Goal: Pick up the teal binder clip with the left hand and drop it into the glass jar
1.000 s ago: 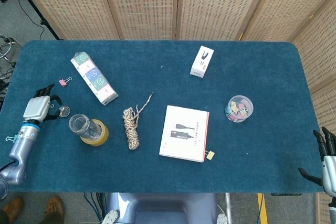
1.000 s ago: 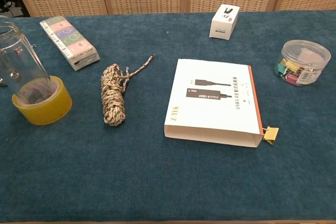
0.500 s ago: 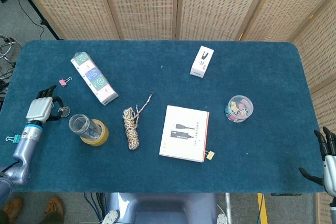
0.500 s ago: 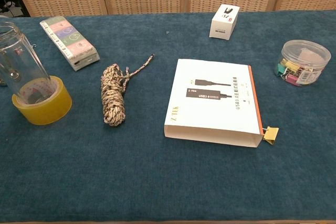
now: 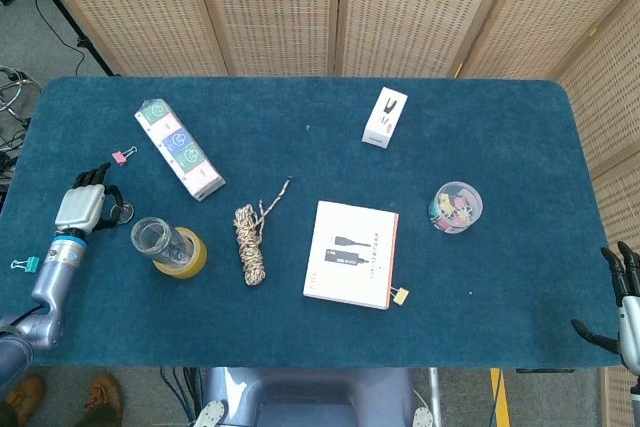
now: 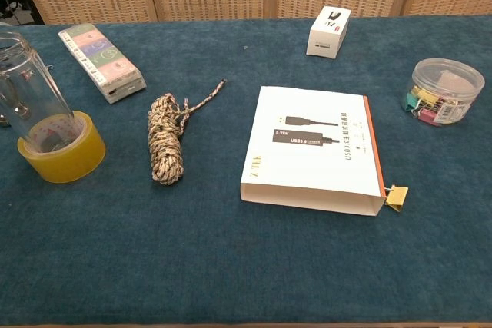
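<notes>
The teal binder clip (image 5: pixel 24 264) lies on the blue cloth near the table's left edge, just left of my left forearm. My left hand (image 5: pixel 82 202) rests beyond the clip, back upward, fingers stretched toward the far side and holding nothing. A round metal lid (image 5: pixel 122 212) lies by its fingers. The glass jar (image 5: pixel 152 238) (image 6: pixel 27 97) stands upright and open inside a yellow tape roll (image 5: pixel 186 252) (image 6: pixel 61 151), right of the hand. My right hand (image 5: pixel 625 307) hangs empty with fingers apart off the table's near right corner.
A pink binder clip (image 5: pixel 124 156) and a long patterned packet (image 5: pixel 180 147) lie beyond the left hand. A coiled rope (image 5: pixel 250 242), a white box (image 5: pixel 352 252) with a yellow clip (image 5: pixel 401 295), a tub of clips (image 5: pixel 457 207) and a small white carton (image 5: pixel 384 116) lie to the right.
My left hand and forearm have drifted slightly rightward toward the lid and jar, leaving the teal clip more exposed. Right hand unchanged.
</notes>
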{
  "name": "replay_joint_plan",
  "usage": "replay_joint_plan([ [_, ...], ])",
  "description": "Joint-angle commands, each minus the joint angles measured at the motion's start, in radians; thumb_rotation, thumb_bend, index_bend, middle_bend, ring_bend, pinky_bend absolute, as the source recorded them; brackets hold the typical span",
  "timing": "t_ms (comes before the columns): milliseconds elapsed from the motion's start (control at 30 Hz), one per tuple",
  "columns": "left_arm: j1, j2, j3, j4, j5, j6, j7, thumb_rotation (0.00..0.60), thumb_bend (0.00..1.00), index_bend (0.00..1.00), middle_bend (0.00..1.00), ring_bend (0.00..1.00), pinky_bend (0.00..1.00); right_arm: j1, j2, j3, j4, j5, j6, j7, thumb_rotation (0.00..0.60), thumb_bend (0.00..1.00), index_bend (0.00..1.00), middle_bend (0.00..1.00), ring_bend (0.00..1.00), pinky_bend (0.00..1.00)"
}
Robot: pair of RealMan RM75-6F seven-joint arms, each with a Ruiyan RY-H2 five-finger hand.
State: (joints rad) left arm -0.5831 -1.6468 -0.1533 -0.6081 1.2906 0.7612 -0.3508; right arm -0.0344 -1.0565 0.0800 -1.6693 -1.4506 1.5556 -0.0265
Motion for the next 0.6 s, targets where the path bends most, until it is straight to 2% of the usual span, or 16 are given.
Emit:
replay_joint_plan([
  [33, 0.002, 0.001, -0.001, -0.002, 0.000, 0.005, -0.001, 0.600, 0.46, 0.58, 0.00, 0.00, 0.00, 0.000, 0.000, -0.001, 0.000, -0.001, -0.001, 0.002, 0.600, 0.00, 0.00, 0.00, 0.00, 0.00],
  [333, 0.015, 0.041, -0.001, -0.055, 0.012, 0.051, 0.000, 0.600, 0.49, 0.60, 0.00, 0.00, 0.00, 0.002, 0.000, -0.003, -0.003, -0.003, -0.005, 0.006, 0.600, 0.00, 0.00, 0.00, 0.00, 0.00],
  [600, 0.053, 0.168, -0.014, -0.241, 0.039, 0.186, 0.003, 0.600, 0.49, 0.61, 0.00, 0.00, 0.00, 0.001, 0.002, -0.006, -0.008, -0.010, -0.001, 0.006, 0.600, 0.00, 0.00, 0.00, 0.00, 0.00],
])
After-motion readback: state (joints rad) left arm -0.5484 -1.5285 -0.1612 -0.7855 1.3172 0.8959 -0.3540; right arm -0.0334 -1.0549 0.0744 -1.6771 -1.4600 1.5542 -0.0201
